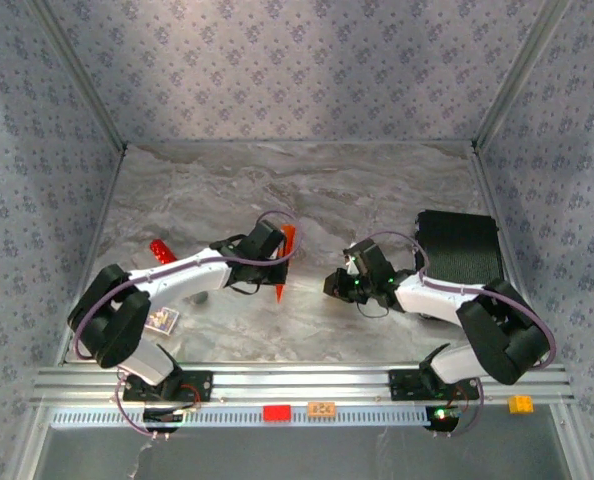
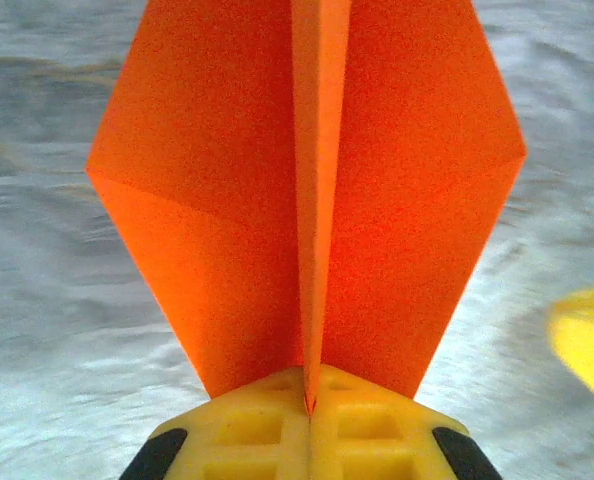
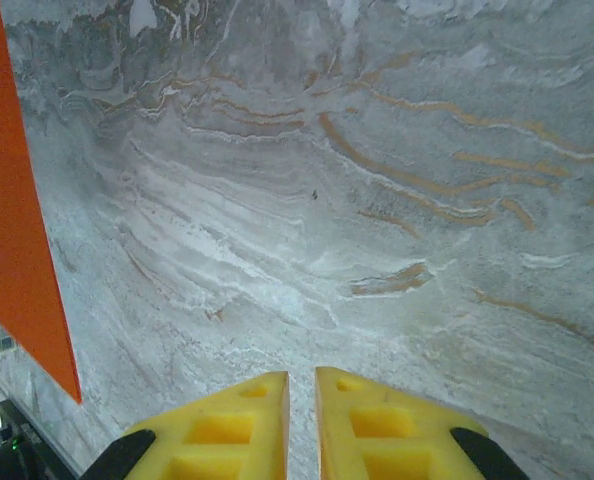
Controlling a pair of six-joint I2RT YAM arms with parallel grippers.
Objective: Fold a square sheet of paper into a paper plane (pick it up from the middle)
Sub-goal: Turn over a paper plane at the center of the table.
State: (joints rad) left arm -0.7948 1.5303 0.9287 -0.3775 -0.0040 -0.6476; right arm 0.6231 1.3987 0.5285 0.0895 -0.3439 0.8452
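Observation:
The bright orange paper plane (image 1: 286, 258) hangs point-down over the middle of the marble table (image 1: 377, 190), folded along a long centre crease. My left gripper (image 1: 278, 262) is shut on it. In the left wrist view the yellow pads of the left gripper (image 2: 309, 400) pinch the centre crease, and the two wings of the plane (image 2: 217, 200) spread to either side. My right gripper (image 1: 331, 285) hovers low, just right of the plane. In the right wrist view the right gripper (image 3: 302, 400) shows a narrow gap with nothing in it, and the plane's edge (image 3: 12, 200) is at the left.
A black case (image 1: 460, 250) lies at the back right behind the right arm. A red cylinder (image 1: 160, 250) and a small white card (image 1: 163, 320) sit at the left by the left arm. Small red (image 1: 276, 412), orange (image 1: 321, 409) and yellow (image 1: 520, 404) blocks rest on the front rail.

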